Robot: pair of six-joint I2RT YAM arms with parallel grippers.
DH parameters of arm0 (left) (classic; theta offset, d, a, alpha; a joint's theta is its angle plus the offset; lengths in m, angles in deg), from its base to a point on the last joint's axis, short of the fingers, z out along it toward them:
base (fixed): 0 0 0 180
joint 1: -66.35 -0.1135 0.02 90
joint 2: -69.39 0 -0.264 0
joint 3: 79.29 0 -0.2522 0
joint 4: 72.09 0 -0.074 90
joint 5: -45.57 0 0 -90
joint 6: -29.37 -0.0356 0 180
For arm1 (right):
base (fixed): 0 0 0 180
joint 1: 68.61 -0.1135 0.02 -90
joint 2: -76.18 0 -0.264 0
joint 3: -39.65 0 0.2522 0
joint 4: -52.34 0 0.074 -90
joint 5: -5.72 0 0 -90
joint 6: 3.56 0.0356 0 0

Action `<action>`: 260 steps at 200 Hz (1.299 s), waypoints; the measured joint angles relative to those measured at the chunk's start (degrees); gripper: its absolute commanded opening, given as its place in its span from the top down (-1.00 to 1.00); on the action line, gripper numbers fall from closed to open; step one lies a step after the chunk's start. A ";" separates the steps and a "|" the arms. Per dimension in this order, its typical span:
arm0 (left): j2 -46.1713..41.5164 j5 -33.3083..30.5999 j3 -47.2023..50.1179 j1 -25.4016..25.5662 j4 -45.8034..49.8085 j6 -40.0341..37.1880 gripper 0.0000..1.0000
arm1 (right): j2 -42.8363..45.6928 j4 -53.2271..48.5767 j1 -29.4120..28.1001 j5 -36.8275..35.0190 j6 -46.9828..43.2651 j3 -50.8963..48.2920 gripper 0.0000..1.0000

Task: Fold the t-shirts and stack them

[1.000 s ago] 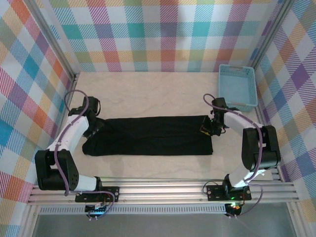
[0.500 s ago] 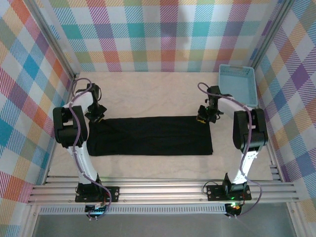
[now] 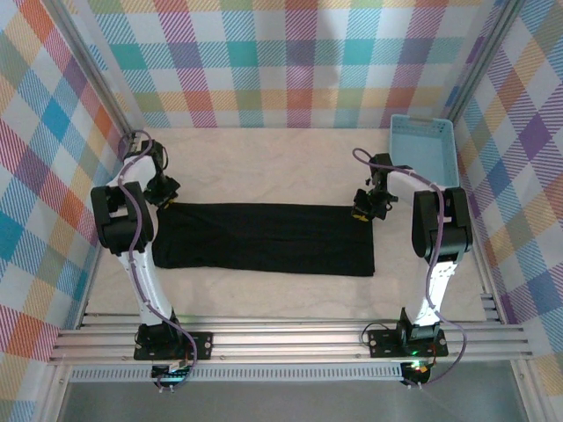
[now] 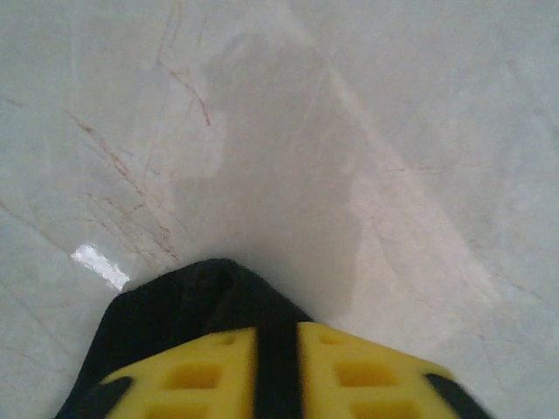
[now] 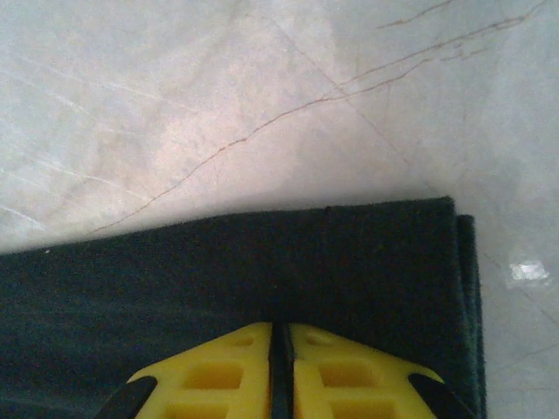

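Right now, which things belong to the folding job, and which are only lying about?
For the job: black t-shirt, left gripper and right gripper, each shut on a far corner.
Lying about: light-blue plastic basket, at the far right of the table.

Inside a robotics lab's test cell: a pale, marble-patterned tabletop [image 3: 264,158] is boxed in by pastel plaid cloth walls [image 3: 299,61]. A cabled left arm [image 3: 123,220] and right arm [image 3: 437,224] are bolted to an aluminium-extrusion rail [image 3: 290,338] along the near edge.
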 measured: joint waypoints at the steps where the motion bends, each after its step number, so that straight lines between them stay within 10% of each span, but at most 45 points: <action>1: -0.35 -0.13 0.26 0.07 -0.15 0.07 0.39 | 0.13 0.04 0.00 -0.02 -0.04 -0.09 0.70; 56: -20.50 0.81 11.08 2.27 -2.64 0.83 0.50 | 6.23 -0.52 0.00 -1.25 -0.81 -3.39 0.67; 123: -10.14 7.80 17.31 2.34 -5.55 1.97 1.00 | 5.75 -0.70 -0.59 -1.27 -1.07 -3.37 0.69; 179: -6.69 5.22 12.85 -0.39 -3.37 1.11 0.95 | 0.44 -3.30 -0.59 -1.46 -1.38 0.04 0.71; 207: -7.13 2.21 11.10 -0.24 -3.43 0.13 0.57 | 0.48 -3.32 -0.61 -1.44 -1.44 0.09 0.70; 260: -29.88 1.01 19.91 3.45 -2.67 4.48 0.69 | 5.38 -2.82 -1.14 -1.46 -2.91 -1.57 0.68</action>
